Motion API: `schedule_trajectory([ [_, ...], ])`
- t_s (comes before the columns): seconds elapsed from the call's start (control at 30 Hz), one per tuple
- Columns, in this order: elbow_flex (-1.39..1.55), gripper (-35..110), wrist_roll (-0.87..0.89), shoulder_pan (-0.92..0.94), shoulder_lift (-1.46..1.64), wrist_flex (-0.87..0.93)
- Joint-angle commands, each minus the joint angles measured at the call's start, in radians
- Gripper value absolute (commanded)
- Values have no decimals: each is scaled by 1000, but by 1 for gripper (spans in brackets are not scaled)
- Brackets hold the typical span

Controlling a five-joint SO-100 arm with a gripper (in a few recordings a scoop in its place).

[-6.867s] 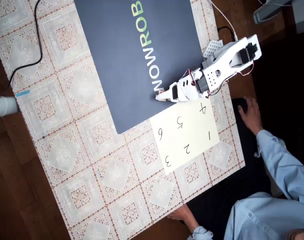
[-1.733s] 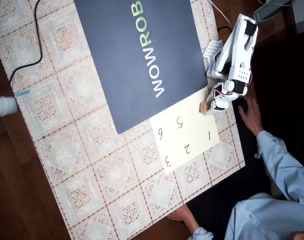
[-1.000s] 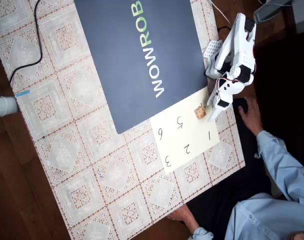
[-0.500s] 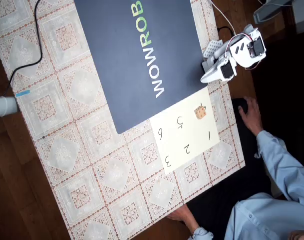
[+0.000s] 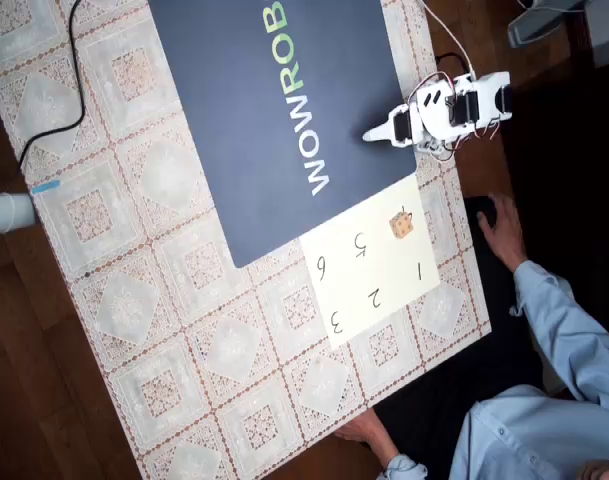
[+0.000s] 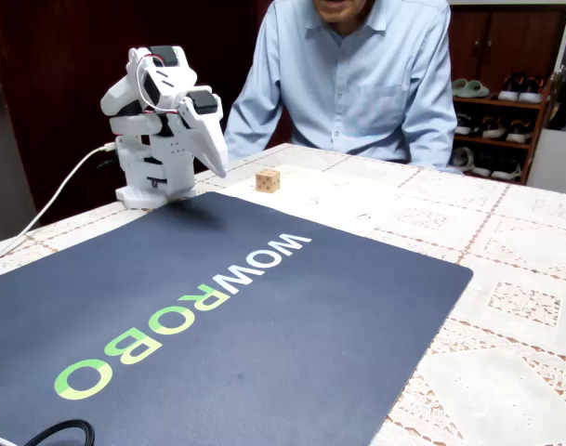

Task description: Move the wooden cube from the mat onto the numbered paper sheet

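The wooden cube (image 5: 402,224) (image 6: 268,179) rests on the numbered paper sheet (image 5: 379,270) (image 6: 343,198), at the sheet's corner closest to the arm, with nothing touching it. The navy mat (image 5: 254,110) (image 6: 217,325) with WOWROBO lettering lies beside the sheet. My white arm is folded back over its base. My gripper (image 5: 372,134) (image 6: 217,165) hangs over the mat's edge, well apart from the cube. Its jaws look shut and hold nothing.
A person in a light blue shirt (image 6: 357,65) sits behind the table, one hand (image 5: 499,228) near the sheet and another hand (image 5: 367,430) at the table's edge. A black cable (image 5: 69,80) crosses the lace tablecloth (image 5: 184,330). A white cable (image 6: 50,218) leads to the arm's base.
The gripper let go of the cube on the sheet, lifted away and swung back over the mat's edge as the arm folded. The cube stays where it was set.
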Motion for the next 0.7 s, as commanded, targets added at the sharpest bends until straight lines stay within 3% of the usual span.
schedule_trajectory([
  [0.0, 64, 0, -25, 14, 18, -67],
  [0.37, 132, 3, -57, -18, 18, -127],
  [0.67, 133, 0, 51, 69, 18, -130],
])
